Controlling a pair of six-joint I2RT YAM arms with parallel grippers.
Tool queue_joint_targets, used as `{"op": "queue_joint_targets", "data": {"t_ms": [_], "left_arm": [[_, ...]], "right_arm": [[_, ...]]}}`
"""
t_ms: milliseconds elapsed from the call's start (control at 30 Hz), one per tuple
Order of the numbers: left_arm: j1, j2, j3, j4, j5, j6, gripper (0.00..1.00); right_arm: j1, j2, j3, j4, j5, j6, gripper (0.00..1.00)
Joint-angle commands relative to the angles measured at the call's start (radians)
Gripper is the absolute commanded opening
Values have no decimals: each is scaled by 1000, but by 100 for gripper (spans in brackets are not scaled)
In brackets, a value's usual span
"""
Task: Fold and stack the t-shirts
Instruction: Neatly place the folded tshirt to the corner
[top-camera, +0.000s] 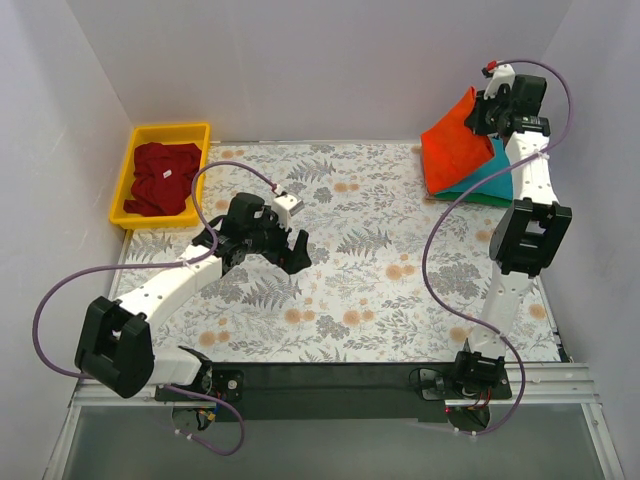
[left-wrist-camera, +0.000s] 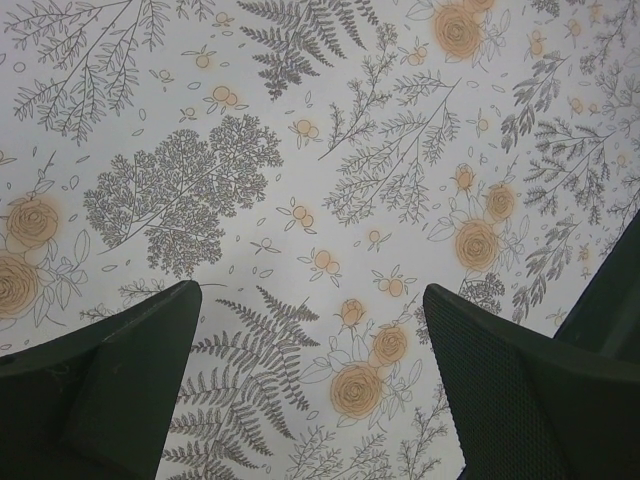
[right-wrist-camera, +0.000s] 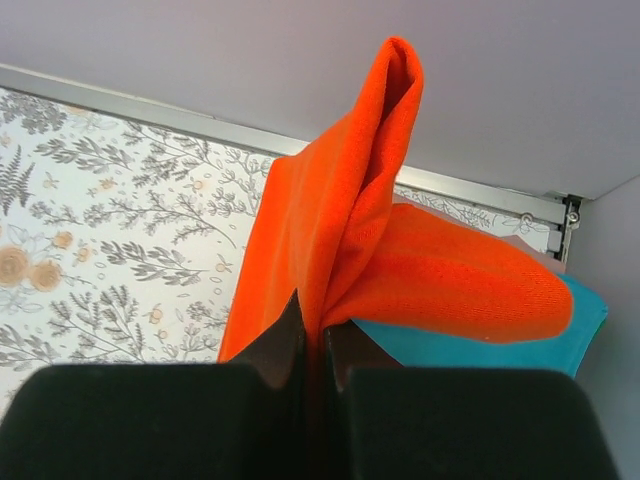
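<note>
My right gripper (top-camera: 480, 112) is shut on the orange-red t-shirt (top-camera: 455, 145) and holds one edge of it up at the far right corner; the rest drapes onto the teal t-shirt (top-camera: 487, 182) lying folded under it. In the right wrist view the orange-red shirt (right-wrist-camera: 350, 240) is pinched between my fingers above the teal shirt (right-wrist-camera: 500, 345). The dark maroon t-shirt (top-camera: 163, 178) lies crumpled in the yellow bin (top-camera: 125, 195). My left gripper (top-camera: 290, 250) is open and empty over the table cloth (left-wrist-camera: 300, 180). A green shirt shows only as a thin edge under the teal one.
The yellow bin stands at the far left corner. White walls close in the table at the back and on both sides. A metal rail (right-wrist-camera: 150, 105) runs along the table's far edge.
</note>
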Motion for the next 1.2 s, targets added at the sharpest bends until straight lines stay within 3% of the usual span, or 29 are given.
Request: {"op": "queue_joint_targets", "data": {"t_ms": [0,767,800,833,867,967,1167], "left_arm": [[3,2,35,-25,19,4,94],[3,17,23,-30,53,-33,96],[4,17,26,-30,52,-33,96],[3,16,29,-30,53,-33,96],[3,11,30,-30,52,-34,95],[3,-3,38,-28,50,-42,96],[12,-40,33,-34,47,-80,96]], "right_arm": [[-29,25,69,34,-37,-73,1],[-100,135,52,121,-21,-308,1],[-101,145,52,135,17,-313,5],[-101,149,52,141,44,-317,19],[-101,154,52,147,71,-316,45],[-101,140,51,161,150,-316,89],[-101,51,39,164,164,-293,97]]}}
